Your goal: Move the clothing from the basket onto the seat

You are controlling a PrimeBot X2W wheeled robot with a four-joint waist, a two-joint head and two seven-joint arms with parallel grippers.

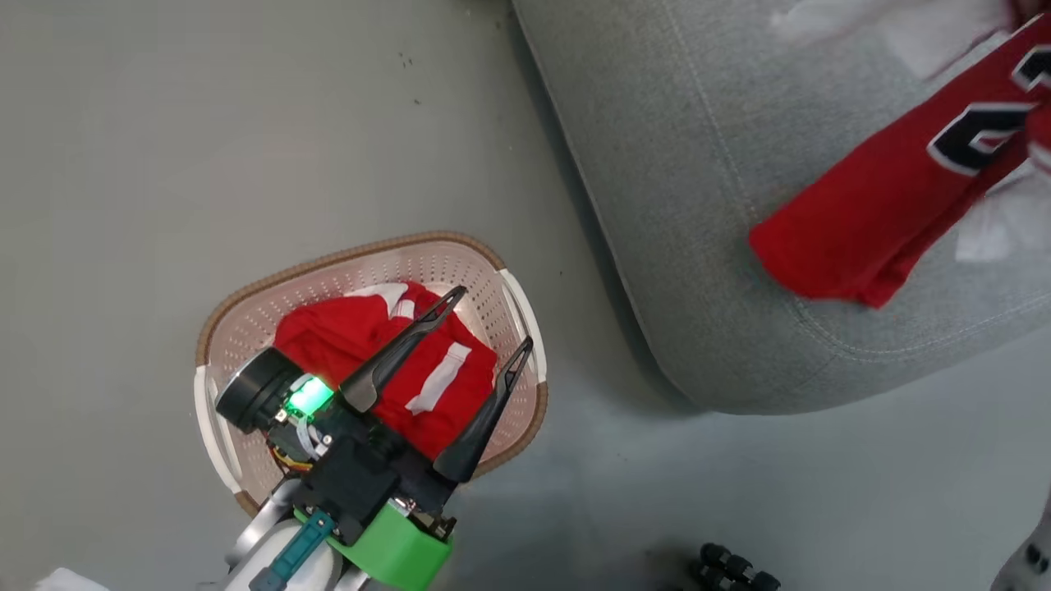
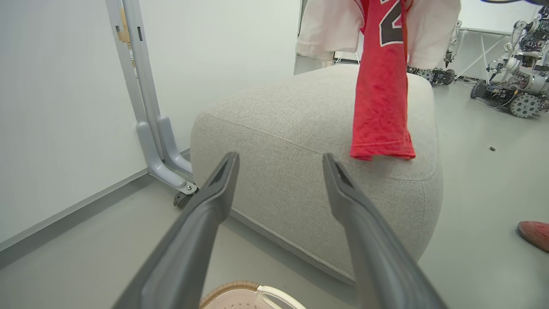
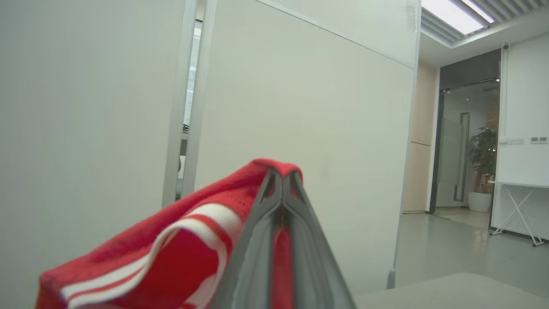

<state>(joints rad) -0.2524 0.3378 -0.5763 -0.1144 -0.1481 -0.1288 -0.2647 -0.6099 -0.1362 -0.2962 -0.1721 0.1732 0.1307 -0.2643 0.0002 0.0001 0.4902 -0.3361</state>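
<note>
The cream basket (image 1: 328, 267) stands on the floor at the lower left, and its rim (image 2: 240, 286) shows at the bottom of the left wrist view. One piece of the clothing, red with white stripes (image 1: 328, 336), lies crumpled inside it. My left gripper (image 1: 497, 315) hovers over it, open and holding nothing (image 2: 281, 155). The grey seat (image 1: 673, 164) fills the upper right. A red jersey with a dark number (image 1: 870, 222) hangs over the seat (image 2: 291, 128), its hem (image 2: 381, 146) at the cushion top. My right gripper (image 3: 283, 171) is shut on red, white-striped fabric.
A grey wheeled stand (image 2: 146, 107) stands against the wall left of the seat. Other robots (image 2: 523, 90) are parked far right, and a reddish shoe (image 2: 534, 234) is on the floor. Dark wheels (image 1: 735, 566) sit at the bottom of the head view.
</note>
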